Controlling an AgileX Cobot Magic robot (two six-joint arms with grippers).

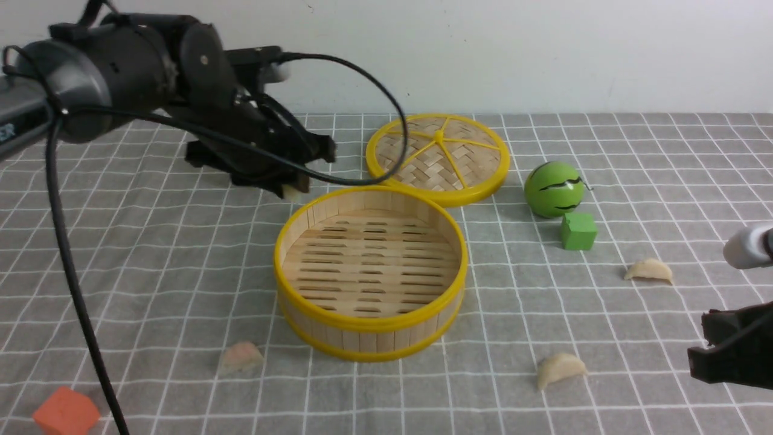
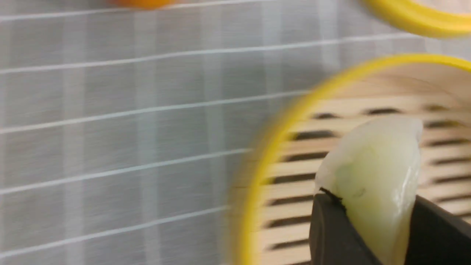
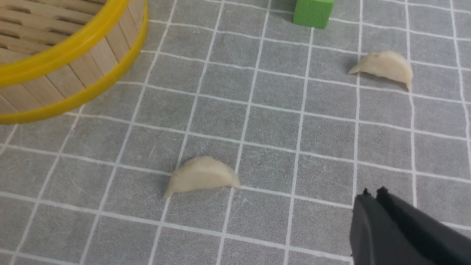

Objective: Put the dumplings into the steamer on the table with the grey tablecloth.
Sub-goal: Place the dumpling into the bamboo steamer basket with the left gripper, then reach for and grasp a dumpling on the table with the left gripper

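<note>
The steamer (image 1: 370,314) stands mid-table on the grey tablecloth (image 1: 151,266), with nothing in it. My left gripper (image 1: 291,192) is shut on the greenish dumpling (image 2: 371,176) and holds it above the steamer's far-left rim (image 2: 279,129). A pinkish dumpling (image 1: 240,356) lies front left of the steamer. Two cream dumplings lie to its right, one near the front (image 1: 560,368), one farther back (image 1: 648,270); both also show in the right wrist view, the nearer (image 3: 201,176) and the farther (image 3: 384,66). My right gripper (image 3: 372,192) is shut and empty at the table's right edge.
The flat woven lid (image 1: 438,158) lies behind the steamer. A green striped ball (image 1: 554,188) and a green cube (image 1: 578,231) sit at the back right. An orange cube (image 1: 66,412) sits at the front left corner. The left arm's cable (image 1: 72,272) hangs over the left side.
</note>
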